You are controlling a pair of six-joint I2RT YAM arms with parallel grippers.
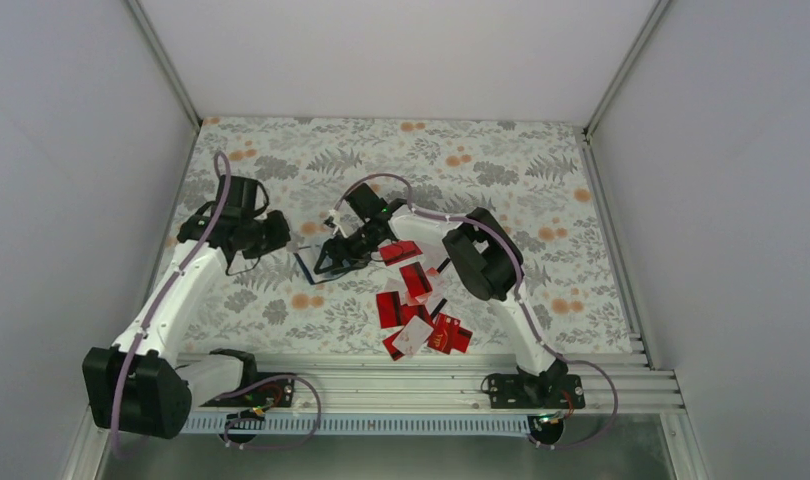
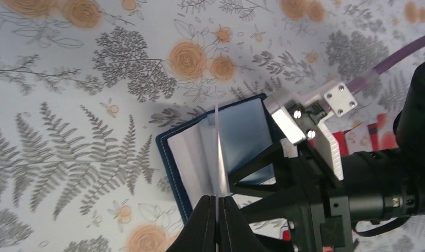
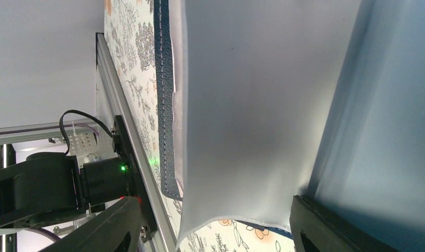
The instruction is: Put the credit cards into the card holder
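Note:
The card holder lies open on the flowered cloth, navy rim outside and lighter blue inside. My left gripper is shut on one thin card, holding it up on edge. My right gripper stands open just over the holder, its two black fingers wide apart on either side of the pale sleeve. In the top view the left gripper is left of the holder and the right gripper is on top of it. The red and white credit cards lie heaped to the right; the left gripper holds another.
The right arm's black frame crowds the holder's right side. A metal rail runs along the near edge. White walls close in the table on three sides. A black arm joint with a green light sits by the rail.

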